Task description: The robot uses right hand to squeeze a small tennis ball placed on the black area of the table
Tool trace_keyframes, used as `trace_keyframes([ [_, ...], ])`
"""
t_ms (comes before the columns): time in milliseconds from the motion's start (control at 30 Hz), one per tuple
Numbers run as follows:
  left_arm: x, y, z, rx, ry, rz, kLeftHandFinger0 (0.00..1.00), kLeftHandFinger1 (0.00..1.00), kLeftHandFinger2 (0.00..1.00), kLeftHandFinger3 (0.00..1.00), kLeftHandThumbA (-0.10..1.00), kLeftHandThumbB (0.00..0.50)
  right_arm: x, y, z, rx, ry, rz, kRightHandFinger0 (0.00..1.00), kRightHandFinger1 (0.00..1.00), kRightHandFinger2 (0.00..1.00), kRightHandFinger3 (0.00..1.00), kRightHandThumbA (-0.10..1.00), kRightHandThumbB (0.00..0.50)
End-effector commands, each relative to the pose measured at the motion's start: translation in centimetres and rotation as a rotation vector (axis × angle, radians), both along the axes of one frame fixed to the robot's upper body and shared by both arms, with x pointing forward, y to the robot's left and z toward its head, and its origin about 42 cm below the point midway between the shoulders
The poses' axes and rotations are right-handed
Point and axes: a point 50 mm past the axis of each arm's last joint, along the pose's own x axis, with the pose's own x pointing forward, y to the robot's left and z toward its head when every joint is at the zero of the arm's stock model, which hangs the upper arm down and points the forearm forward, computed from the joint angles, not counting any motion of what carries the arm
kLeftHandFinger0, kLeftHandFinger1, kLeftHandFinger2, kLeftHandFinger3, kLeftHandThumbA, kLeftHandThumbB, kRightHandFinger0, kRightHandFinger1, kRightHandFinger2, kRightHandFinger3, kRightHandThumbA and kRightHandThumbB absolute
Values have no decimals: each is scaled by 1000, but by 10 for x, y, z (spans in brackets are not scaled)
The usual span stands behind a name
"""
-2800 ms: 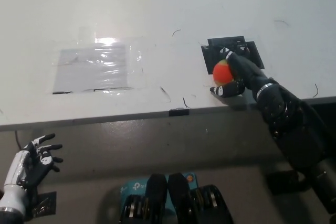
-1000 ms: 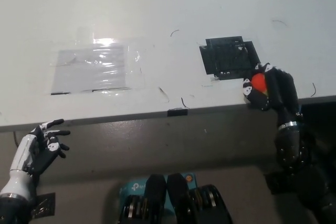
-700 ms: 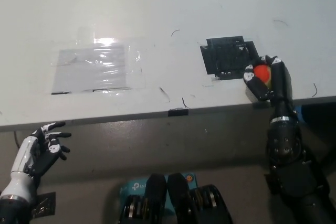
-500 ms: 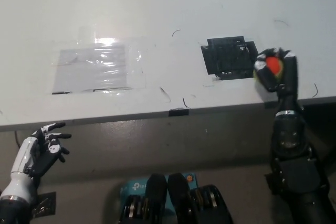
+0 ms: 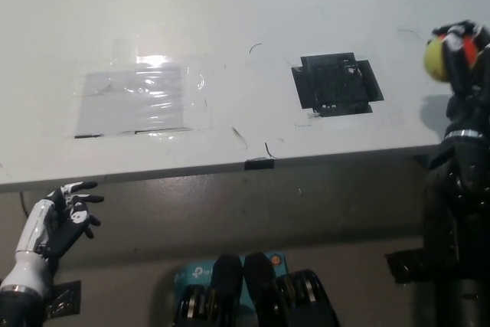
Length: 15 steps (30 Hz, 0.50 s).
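- The white left hand [image 5: 57, 220] rests nearest, low at the lower left below the table's front edge, its fingers [image 5: 79, 186] spread apart and holding nothing
- A small dark patch [image 5: 64, 297] lies on the floor just beside that hand's wrist
- Beyond its fingertips, on the white table [image 5: 230, 5], lies a shiny clear plastic sheet [image 5: 138, 97] taped flat
- The black right hand [image 5: 463, 55] is raised at the right edge, forearm upright, fingers wrapped around the small tennis ball [image 5: 438, 59]
- The ball, yellow with an orange side, sits inside those fingers, above the table surface and clear of it
- The black area [image 5: 337, 86] lies on the table well to the left of the closed fingers, with nothing on it
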Motion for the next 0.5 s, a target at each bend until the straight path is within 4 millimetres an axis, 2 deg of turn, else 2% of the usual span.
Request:
trace_keyframes([
  [0,7,11,21,36,-97,-6,295,357,543,627,113,0,-2,16,60,176,-157,160,0,0,71,69,-100,122],
  [100,7,11,21,30,-105,-7,274,346,522,623,97,0,-3,17,56,183,-147,157,0,0,79,72,-100,119],
  [167,6,11,20,35,-97,-7,299,365,557,646,126,0,-5,18,53,190,-128,147,0,0,93,86,-100,132],
  [400,7,13,22,44,-110,-12,295,371,565,657,91,0,-4,16,37,212,-95,158,0,0,120,94,-100,113],
  [467,6,12,23,49,-100,-5,325,404,596,673,170,0,-4,14,34,198,-82,151,0,0,120,99,-100,113],
])
